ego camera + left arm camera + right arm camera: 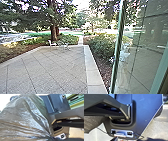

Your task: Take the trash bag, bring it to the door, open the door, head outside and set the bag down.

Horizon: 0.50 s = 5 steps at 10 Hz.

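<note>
Head view: one expanse of paving (50, 67), with a white chair (52, 44) near a tree trunk (53, 32); shrubs (101, 46) beyond the pale border; one glass panel (145, 50), framed, at your right (the door or its surround, you can't be sure which). Left wrist view: one trash bag (25, 119), thin, glossy, creased, close to the camera and beside the robot's dark plate (60, 103); its folds draw together at a gathered part (49, 135). Handling, in your judgement: soft, slippery, fairly light for its bulk, apt to swing or tear; take the gathered neck, not the loose skin. State of left gripper: you cannot tell, though the bunching suggests a hold. Right wrist view: no bag, only the jointed bar (102, 108), the robot's dark plate and paving. State of right gripper: you cannot tell. Setting down remains.
</note>
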Motion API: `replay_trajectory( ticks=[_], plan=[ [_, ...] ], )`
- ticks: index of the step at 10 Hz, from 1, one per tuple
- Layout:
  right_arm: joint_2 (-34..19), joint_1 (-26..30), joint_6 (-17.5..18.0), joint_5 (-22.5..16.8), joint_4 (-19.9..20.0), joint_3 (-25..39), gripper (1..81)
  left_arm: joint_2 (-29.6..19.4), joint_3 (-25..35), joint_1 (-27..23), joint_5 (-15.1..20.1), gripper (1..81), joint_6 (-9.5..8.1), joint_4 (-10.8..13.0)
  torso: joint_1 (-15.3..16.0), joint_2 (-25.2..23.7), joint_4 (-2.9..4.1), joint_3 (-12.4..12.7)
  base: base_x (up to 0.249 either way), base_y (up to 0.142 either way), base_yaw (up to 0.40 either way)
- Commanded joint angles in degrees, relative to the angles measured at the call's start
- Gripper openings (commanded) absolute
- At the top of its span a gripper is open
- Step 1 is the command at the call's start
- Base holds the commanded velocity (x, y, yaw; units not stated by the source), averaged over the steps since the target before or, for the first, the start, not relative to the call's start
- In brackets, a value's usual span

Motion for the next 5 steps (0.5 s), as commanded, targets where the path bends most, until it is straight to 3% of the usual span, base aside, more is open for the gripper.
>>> replay_trajectory(
  ticks=[1, 5],
  plan=[
    [0.98, 2.34, -0.11, -2.98, 0.13, 0.59, 81.1, -0.82, -0.11, -2.60, 3.05, 1.0, 0.29, 0.32, 0.00, 0.00, 0.00, 0.00, 0.103, 0.000, 0.000],
    [0.98, 2.52, -0.11, -2.98, 0.04, 0.59, 81.1, -0.73, -0.11, -2.51, 2.97, 1.0, 0.29, 0.32, 0.02, 0.02, 0.00, -0.02, 0.103, 0.000, 0.000]
  ],
)
